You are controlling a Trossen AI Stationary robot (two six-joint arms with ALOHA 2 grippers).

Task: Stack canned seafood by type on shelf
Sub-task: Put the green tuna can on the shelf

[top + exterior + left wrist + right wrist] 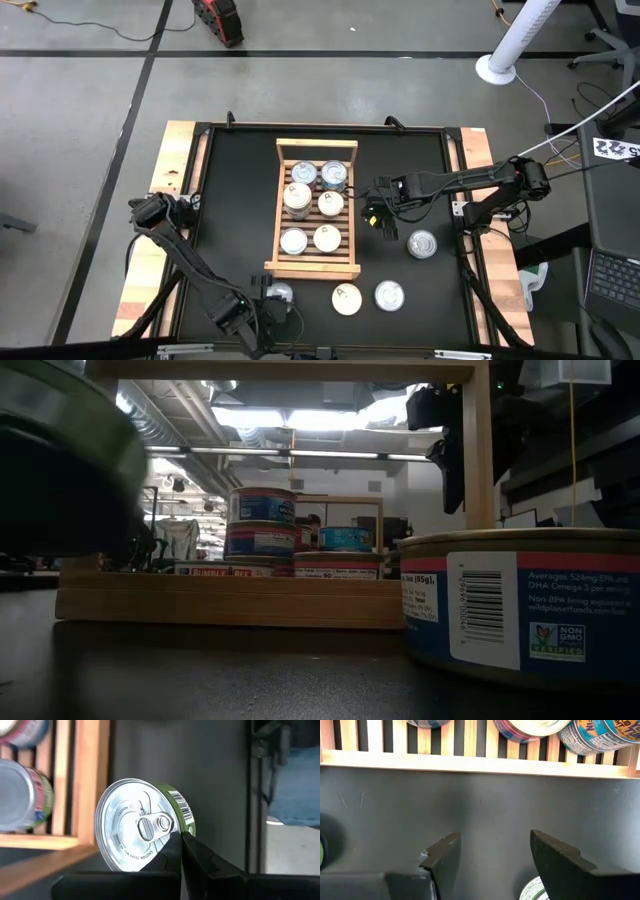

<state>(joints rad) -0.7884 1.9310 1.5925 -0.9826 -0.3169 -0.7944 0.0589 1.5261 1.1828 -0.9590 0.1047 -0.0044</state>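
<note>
Black desk [240, 180], wooden shelf [318, 150] sitting center; left hand [262, 298] is holding a silver-lidded tin [142, 827], right hand [378, 218] hanging wide open, empty.

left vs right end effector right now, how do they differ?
The left end effector is holding a silver-lidded can up over the near edge of the table, just off the shelf's near left corner. The right end effector is open and empty, over bare mat just right of the shelf. The left sits near the table's front; the right is mid-table. Both have dark fingers and are close to the shelf.
</note>
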